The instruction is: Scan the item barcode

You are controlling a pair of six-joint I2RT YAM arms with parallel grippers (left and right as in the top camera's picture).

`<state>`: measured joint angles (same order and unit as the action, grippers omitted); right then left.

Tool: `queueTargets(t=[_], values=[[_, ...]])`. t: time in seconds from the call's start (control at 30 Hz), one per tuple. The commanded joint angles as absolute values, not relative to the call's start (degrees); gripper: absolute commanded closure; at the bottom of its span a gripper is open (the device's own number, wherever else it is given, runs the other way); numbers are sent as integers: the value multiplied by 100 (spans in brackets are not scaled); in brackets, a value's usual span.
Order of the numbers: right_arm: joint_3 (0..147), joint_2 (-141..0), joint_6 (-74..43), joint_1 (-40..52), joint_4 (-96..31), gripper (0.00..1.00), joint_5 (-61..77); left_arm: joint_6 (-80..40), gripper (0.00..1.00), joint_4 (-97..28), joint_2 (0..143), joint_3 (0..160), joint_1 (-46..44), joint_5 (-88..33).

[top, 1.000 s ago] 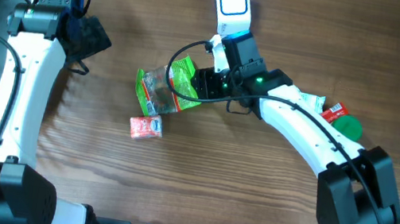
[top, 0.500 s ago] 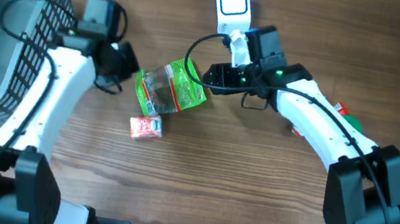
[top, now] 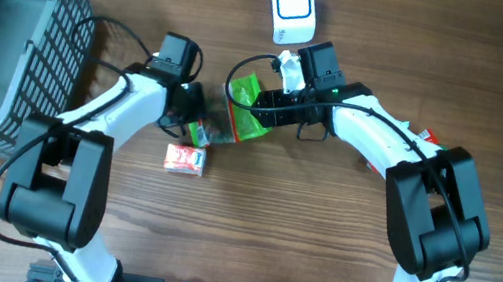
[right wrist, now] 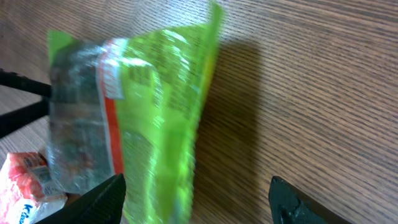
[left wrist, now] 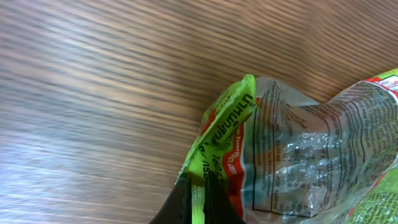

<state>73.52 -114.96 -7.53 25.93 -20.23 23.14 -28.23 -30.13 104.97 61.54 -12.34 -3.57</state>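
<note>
Overhead: left tool now on bag

Green snack bag near table centre, lying tilted. My left gripper pinched closed on bag's 8 o'clock end. My right gripper over bag's 2 o'clock part; cannot tell from above whether it touches. White scanner at 12 o'clock from bag, apart from it. Small red-and-white packet flat at 7 o'clock, just beside bag. Grey plastic basket at 10 o'clock table corner. Red item at 3 o'clock, partly hidden behind my right arm.
</note>
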Motion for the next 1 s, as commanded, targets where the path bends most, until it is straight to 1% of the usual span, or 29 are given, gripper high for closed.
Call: queueTargets(t=[0.0, 0.1, 0.23, 0.3, 0.37, 0.43, 0.6, 0.7, 0.73, 0.77, 0.8, 0.83, 0.87, 0.97], values=[[7336, -11590, -600, 2591, -1990, 24, 2582, -2569, 94, -2808, 10700, 6084, -1575, -449], [7336, -11598, -622, 2427, -2012, 23, 3258, -2571, 94, -2676, 10707, 6084, -1754, -447], [7334, -11837, -668, 2338, -2062, 24, 3610, -2571, 94, -2679, 10707, 6084, -1758, -447], [7312, -12101, -947, 2340, -2047, 24, 3629, -2571, 94, -2696, 10707, 6084, -1758, -447], [7234, -12342, -934, 2366, -1881, 25, 4012, -2571, 94, -2698, 10707, 6084, -1758, -449], [7159, -12438, -908, 2427, -1708, 30, 4429, -2571, 94, -2698, 10707, 6084, -1758, -449], [7137, -12464, -1039, 2746, -1428, 43, 4943, -2571, 95, -2700, 10707, 6084, -1758, -449], [7137, -12464, -1260, 2917, -1168, 47, 4941, -2571, 95, -2700, 10707, 6084, -1758, -449], [7137, -12464, -1264, 2943, -1105, 55, 4941, -2571, 95, -2700, 10707, 6084, -1758, -449], [7137, -12464, -1260, 2952, -1063, 66, 4943, -2571, 96, -2703, 10707, 6084, -1758, -449], [7137, -12464, -1258, 2956, -1028, 83, 4943, -2571, 96, -2718, 10707, 6084, -1758, -449], [7137, -12462, -1256, 2956, -1028, 93, 4943, -2571, 96, -2729, 10707, 6084, -1758, -449], [7137, -12460, -1236, 2941, -1031, 96, 4956, -2571, 96, -2738, 10704, 6086, -1758, -449], [7137, -12160, -801, 2670, -1369, 96, 5367, -2285, 96, -2792, 10420, 6145, -1662, -401]])
